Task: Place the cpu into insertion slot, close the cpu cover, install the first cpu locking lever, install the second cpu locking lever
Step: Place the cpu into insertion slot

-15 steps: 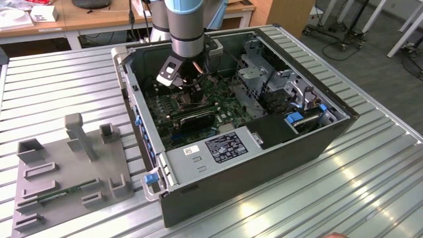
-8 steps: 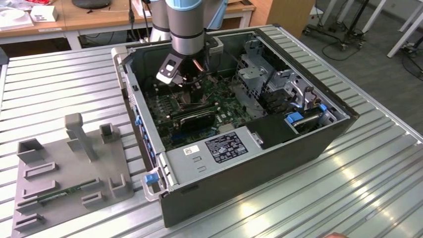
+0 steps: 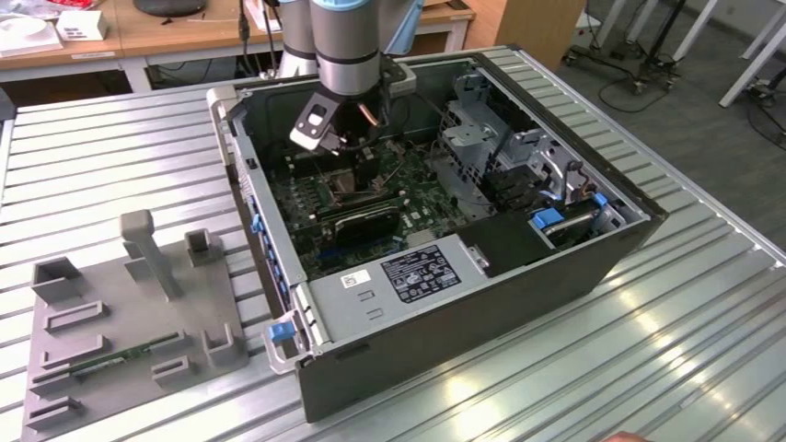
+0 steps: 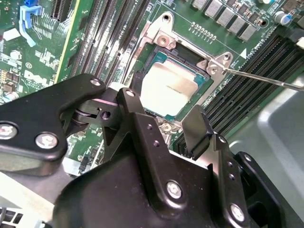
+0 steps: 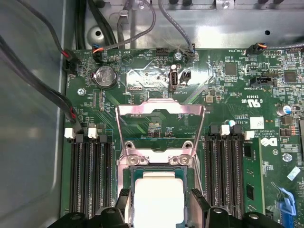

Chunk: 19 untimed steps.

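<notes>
Chip [image 5: 158, 202]: seated flat in socket [image 4: 185, 56], cover [image 5: 135, 110] hinged up. Light, stiff, probably fragile underneath; best gripped by opposite edges. Claw [image 4: 162, 105]: spread astride chip, gripping nothing.

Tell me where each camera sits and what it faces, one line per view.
Exterior view: off the arm, above, looking down into the open computer case; the arm shows.
First wrist view: on the wrist, facing the motherboard and open cpu cover; the hand shows.
Second wrist view: on the wrist, looking past the hand at the motherboard.
Shared: both wrist views show the cpu in the insertion slot.
</notes>
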Available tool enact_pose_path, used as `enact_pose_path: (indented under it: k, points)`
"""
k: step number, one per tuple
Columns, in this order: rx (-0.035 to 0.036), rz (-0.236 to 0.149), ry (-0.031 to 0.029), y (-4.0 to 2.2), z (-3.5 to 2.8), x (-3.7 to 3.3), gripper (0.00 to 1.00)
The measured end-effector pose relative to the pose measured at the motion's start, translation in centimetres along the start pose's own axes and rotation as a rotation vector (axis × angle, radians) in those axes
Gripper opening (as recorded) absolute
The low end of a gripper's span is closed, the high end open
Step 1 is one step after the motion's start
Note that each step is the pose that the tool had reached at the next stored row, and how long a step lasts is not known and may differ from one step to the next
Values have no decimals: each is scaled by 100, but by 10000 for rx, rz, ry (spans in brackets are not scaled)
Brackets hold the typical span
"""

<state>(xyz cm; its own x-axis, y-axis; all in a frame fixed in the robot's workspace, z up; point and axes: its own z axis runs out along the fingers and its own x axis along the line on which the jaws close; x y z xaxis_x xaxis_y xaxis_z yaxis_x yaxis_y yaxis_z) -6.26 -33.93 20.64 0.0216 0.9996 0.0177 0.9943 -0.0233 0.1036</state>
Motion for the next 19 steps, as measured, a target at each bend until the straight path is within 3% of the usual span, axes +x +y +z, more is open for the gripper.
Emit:
enact_pose_path:
  k: [8, 13, 19]
  points:
    - [0, 0, 0, 1, -11, 0, 61]
    - [88, 1, -3, 18, -9, 0, 61]
    - [98, 1, -2, 19, -9, 0, 61]
